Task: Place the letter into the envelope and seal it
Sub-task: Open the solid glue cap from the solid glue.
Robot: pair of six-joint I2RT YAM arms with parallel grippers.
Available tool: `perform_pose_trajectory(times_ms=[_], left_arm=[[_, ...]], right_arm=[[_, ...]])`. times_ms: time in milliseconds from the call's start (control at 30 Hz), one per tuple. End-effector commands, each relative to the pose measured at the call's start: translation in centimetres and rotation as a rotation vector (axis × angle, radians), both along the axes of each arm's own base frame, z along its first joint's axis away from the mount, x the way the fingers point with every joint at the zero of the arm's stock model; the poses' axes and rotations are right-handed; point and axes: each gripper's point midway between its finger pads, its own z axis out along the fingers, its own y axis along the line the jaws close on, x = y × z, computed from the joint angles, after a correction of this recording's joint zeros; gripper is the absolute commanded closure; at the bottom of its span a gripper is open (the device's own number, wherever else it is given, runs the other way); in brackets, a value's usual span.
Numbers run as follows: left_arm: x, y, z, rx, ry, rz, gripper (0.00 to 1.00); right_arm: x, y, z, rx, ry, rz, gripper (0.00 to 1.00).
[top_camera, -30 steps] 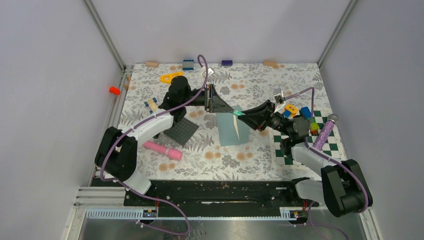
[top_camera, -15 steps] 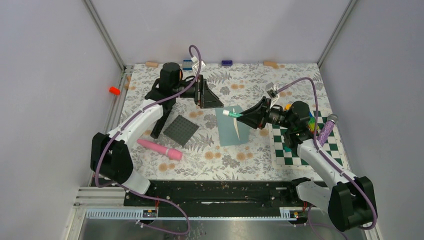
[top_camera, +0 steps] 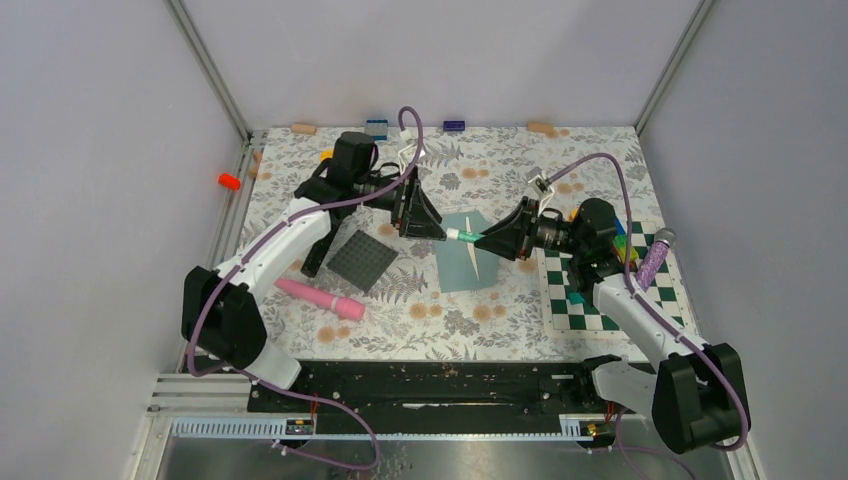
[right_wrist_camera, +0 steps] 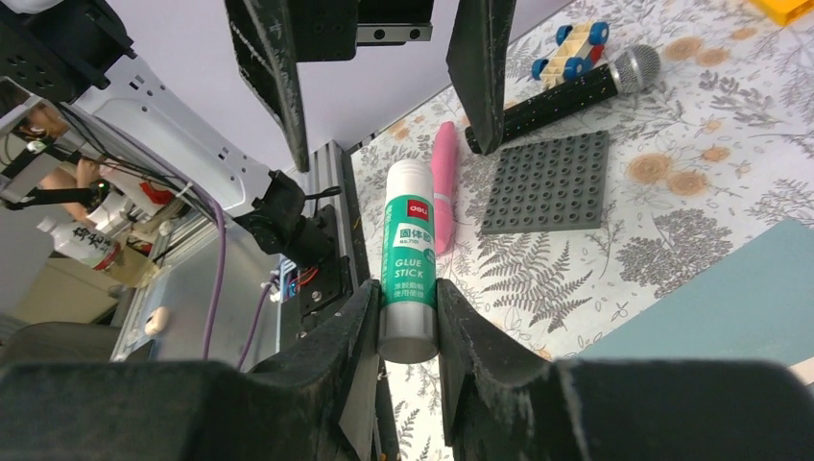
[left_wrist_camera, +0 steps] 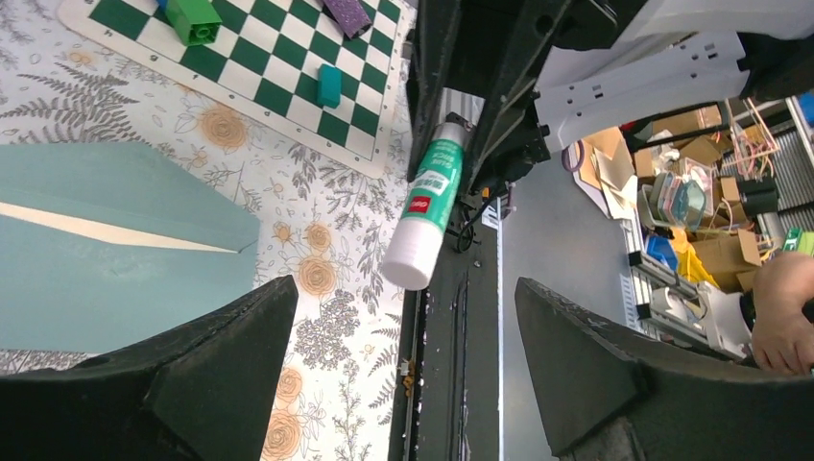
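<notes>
1. Lying flat at the middle of the flowered table (top_camera: 500, 160), the muted teal-grey envelope (top_camera: 468, 252) sits between a dark studded plate (top_camera: 362, 260) and a green-and-white checkered mat (top_camera: 610, 295), apart from both.
2. Its upper panel ends in a slanted edge, and a pale strip (left_wrist_camera: 115, 229) runs along that edge; whether this is the sheet inside or the envelope's lining cannot be told, nor whether the flap is stuck down.
3. Both wrist cameras cut the envelope off: the left one shows only one end, the right one only a corner (right_wrist_camera: 730, 307).
4. Above the envelope's far edge, the right gripper (right_wrist_camera: 408, 307) pinches a green-and-white glue stick (right_wrist_camera: 411, 259) between its fingers (right_wrist_camera: 326, 365). The stick's gripped end shows between them.
5. The stick's white end points at the left gripper (left_wrist_camera: 398, 288), whose fingers (left_wrist_camera: 221, 375) are spread wide and hold nothing. From above, the stick's tip seems to meet that gripper, but the left wrist view shows it clear of both fingers.
6. A pink tube (top_camera: 322, 299) lies near the studded plate, and a black microphone (right_wrist_camera: 576, 91) lies beside the plate, largely covered by the left arm from above.
</notes>
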Motion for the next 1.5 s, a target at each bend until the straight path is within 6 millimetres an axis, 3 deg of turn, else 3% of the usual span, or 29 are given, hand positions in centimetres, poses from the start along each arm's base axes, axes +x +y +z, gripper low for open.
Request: perform_pose_trajectory(times_ms=[0,300,967,1033,1133,1167,1467], left_arm=[[-1.4,-1.0,1.4,-0.033,-0.075,-0.094,0.15],[-2.2,-1.9,1.2,-0.023,-0.082,-0.132,0.36],[-2.4,-0.9,0.8,0.020,-0.143,-0.146,0.87],[-2.2,-0.6,1.0,0.019,-0.147,-0.139,0.83],[-2.2,-0.4,1.2,0.014,-0.150,-0.136,0.41],[-2.2,-0.5,1.3,0.014,-0.149,-0.136,0.32],[-1.8,-0.9,1.1,0.004,-0.135,-0.122,0.26]], right_arm=[[-0.4,0.3,2.1,0.041,-0.037,0.064,1.00],[-0.4,0.4,1.9,0.048,-0.025,0.080,1.00],[0.2,-0.2,1.5,0.041,-0.009,0.068,1.00],[0.2,-0.3,1.5,0.041,-0.006,0.067,1.00],[0.2,-0.3,1.7,0.051,-0.008,0.069,1.00],[0.2,-0.2,1.8,0.054,-0.007,0.071,1.00],[0.1,-0.2,1.8,0.057,-0.005,0.075,1.00]])
